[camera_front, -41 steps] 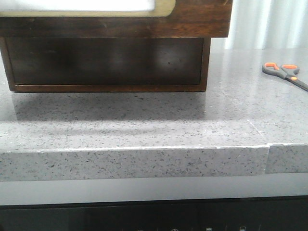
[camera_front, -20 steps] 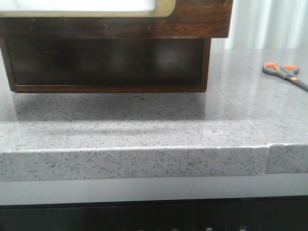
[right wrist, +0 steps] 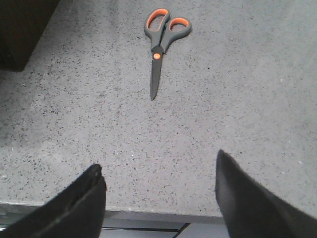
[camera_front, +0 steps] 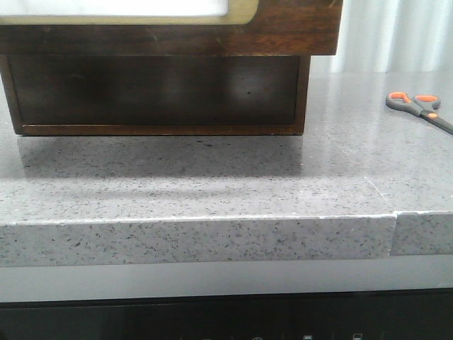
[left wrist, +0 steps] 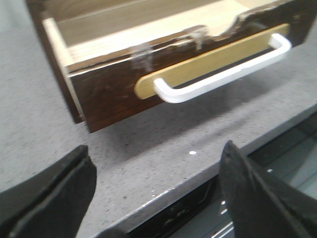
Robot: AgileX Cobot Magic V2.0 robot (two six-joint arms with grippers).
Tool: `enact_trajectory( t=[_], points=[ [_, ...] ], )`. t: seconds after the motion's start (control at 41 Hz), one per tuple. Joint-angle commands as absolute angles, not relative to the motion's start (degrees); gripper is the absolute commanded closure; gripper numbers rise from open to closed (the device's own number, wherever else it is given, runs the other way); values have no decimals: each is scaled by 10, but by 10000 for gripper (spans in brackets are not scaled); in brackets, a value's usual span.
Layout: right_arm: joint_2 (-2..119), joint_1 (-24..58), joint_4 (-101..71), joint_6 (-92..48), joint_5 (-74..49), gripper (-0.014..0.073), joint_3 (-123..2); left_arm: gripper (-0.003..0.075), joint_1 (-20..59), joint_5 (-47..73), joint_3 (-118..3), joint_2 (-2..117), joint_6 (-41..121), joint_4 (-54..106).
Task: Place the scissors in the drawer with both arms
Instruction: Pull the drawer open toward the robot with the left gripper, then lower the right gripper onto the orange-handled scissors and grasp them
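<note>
— Nothing has shifted since a second ago, has it? From the front the scissors (camera_front: 419,108) lie just where they were, far right on the grey speckled counter (camera_front: 212,184).

— Same spot, yes, well apart from the wooden cabinet (camera_front: 156,95). Their blade tips run off the right edge of the view. No arm shows from the front at all.

— Any writing you can read?

— None. Some small pale marks sit on the dark strip below the counter, too small to make out. The drawer (camera_front: 170,25) is cut off at the top; only the lower edge of its white panel and cream rim shows.

— And from the left wrist?

— The drawer (left wrist: 183,64) stands pulled out, its pale inside showing, blurred. A white bar handle (left wrist: 223,72) crosses a tan plate on the dark front. The left end effector (left wrist: 156,193) is spread wide, gripping nothing, hanging over the counter edge in front of the drawer.

— Right wrist?

— The scissors (right wrist: 161,47) lie flat and closed on the counter: dark grey handles, orange-lined loops, an orange pivot dot, dark blades pointing towards the camera. The right end effector (right wrist: 161,198) is also spread wide and empty, near the counter's edge, clear of the scissors. A dark corner of the cabinet (right wrist: 20,29) is cut off at the side.
</note>
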State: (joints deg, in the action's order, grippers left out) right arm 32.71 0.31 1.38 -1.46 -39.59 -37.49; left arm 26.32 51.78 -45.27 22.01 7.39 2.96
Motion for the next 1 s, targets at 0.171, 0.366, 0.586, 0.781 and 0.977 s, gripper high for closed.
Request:
enact_trajectory(
  t=[0.171, 0.366, 0.586, 0.781, 0.977],
  points=[
    [422, 0, 15, 0, -397, 95, -450, 207, 296, 456, -470, 226, 36, 35],
    [561, -18, 17, 0, -448, 95, -548, 207, 296, 453, -470, 226, 36, 35],
    [717, -47, -23, -18, -498, 95, -664, 207, 296, 453, -470, 226, 36, 35],
    [821, -47, -64, -70, -516, 96, -749, 207, 296, 453, -470, 226, 36, 35],
    [908, -45, -72, -87, -535, 96, -821, 207, 296, 453, -470, 226, 36, 35]
  ],
)
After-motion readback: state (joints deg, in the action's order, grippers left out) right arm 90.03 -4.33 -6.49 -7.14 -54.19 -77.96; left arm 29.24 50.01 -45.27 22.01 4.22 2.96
